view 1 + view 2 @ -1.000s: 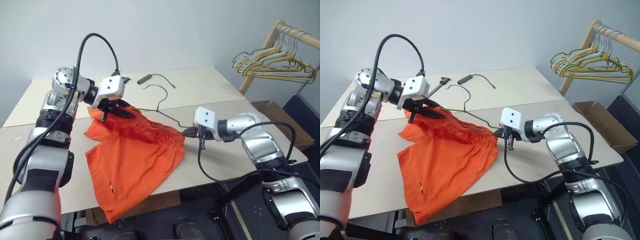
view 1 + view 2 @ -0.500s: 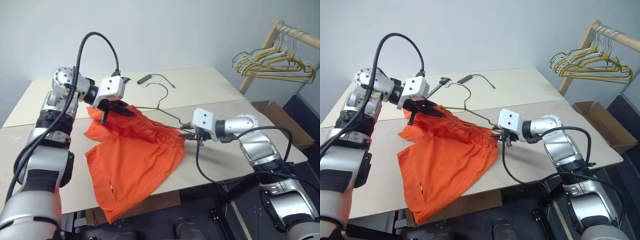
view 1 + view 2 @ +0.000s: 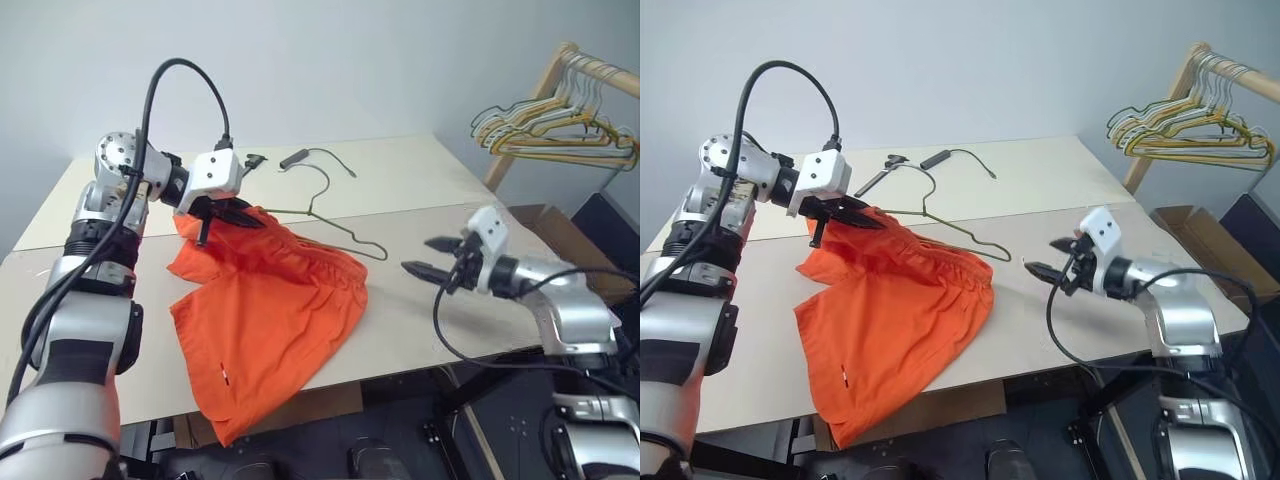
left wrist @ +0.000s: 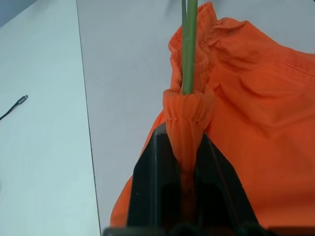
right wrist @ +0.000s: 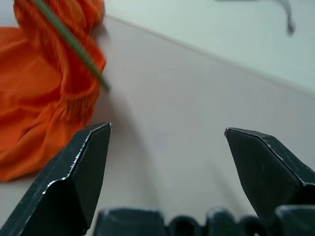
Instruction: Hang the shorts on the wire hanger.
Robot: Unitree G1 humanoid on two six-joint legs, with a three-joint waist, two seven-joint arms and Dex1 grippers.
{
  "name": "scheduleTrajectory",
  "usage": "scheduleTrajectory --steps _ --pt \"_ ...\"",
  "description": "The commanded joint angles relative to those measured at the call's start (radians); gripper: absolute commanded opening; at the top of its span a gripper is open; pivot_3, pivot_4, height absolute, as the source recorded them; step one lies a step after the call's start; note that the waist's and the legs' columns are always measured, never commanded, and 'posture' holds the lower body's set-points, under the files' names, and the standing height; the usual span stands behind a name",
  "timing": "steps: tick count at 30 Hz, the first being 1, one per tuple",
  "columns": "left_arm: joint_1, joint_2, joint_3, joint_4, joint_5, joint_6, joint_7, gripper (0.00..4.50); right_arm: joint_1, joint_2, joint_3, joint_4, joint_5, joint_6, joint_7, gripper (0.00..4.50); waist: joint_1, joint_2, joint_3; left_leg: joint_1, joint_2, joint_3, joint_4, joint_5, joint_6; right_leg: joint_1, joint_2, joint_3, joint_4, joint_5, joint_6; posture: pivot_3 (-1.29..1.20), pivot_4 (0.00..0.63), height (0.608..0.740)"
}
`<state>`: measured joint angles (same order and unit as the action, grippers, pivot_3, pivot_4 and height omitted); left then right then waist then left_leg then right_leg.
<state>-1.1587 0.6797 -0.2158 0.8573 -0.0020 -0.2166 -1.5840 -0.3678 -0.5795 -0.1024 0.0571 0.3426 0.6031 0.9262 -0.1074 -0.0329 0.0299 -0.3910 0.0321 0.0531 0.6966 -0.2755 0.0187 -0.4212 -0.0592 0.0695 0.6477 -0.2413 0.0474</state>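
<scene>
From the head cameras you see the bright orange cloth shorts [image 3: 265, 310] spread over the pale wooden desk [image 3: 400, 180], one leg drooping past the near edge. Your left tool [image 3: 235, 215] is clenched on a bunch of the gathered waistband at the far-left corner of the shorts and holds it lifted off the desk. The thin grey wire hanger [image 3: 335, 215] runs from that pinched corner across the top of the waistband; its far end hangs above the desk just beyond the right edge of the shorts, and its curved hook points away toward the back of the desk. Your right tool [image 3: 430, 257] hangs over the desk to the right of the shorts, well apart from both cloth and wire, its two black fingers spread wide with nothing between them. A black cable with a small dark plug [image 3: 292, 158] lies on the far part of the desk. Beyond the right corner, a wooden rail carries a bunch of yellow and pale hangers [image 3: 555, 135].

In your left wrist view, the fingers [image 4: 160, 182] squeeze a fold of orange waistband, and the wire comes straight out of that fold.

In your right wrist view, the fingers [image 5: 78, 172] stand wide apart over bare desk, the shorts' waistband and the wire's end lying ahead of one finger.
</scene>
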Motion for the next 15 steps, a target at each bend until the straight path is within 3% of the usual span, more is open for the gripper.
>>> scheduleTrajectory --steps 1,11,15 --pt "-0.012 0.007 0.029 -0.007 -0.010 -0.014 0.015 0.00 0.053 0.036 0.018 -0.081 0.050 0.023 -0.008 4.29 0.000 0.000 0.000 0.000 0.000 0.000 0.000 0.000 0.000 0.000 0.000 0.000 0.000 0.000 0.000 -0.08 0.000 0.740" --pt "0.004 0.013 0.034 -0.020 -0.014 -0.011 0.026 0.00 0.015 0.208 0.124 -0.087 0.054 0.063 -0.118 4.29 -0.007 0.000 0.000 0.000 0.000 -0.001 0.000 0.000 0.000 0.000 0.000 0.000 0.000 0.000 0.000 -0.07 0.000 0.740" --pt "0.012 0.014 0.038 -0.031 -0.020 -0.003 0.028 0.00 -0.013 0.235 0.119 -0.050 0.056 0.073 -0.139 3.37 -0.007 0.000 0.000 0.000 0.000 -0.001 0.000 0.000 0.000 0.000 0.000 0.000 0.000 0.000 0.000 -0.06 0.000 0.740"
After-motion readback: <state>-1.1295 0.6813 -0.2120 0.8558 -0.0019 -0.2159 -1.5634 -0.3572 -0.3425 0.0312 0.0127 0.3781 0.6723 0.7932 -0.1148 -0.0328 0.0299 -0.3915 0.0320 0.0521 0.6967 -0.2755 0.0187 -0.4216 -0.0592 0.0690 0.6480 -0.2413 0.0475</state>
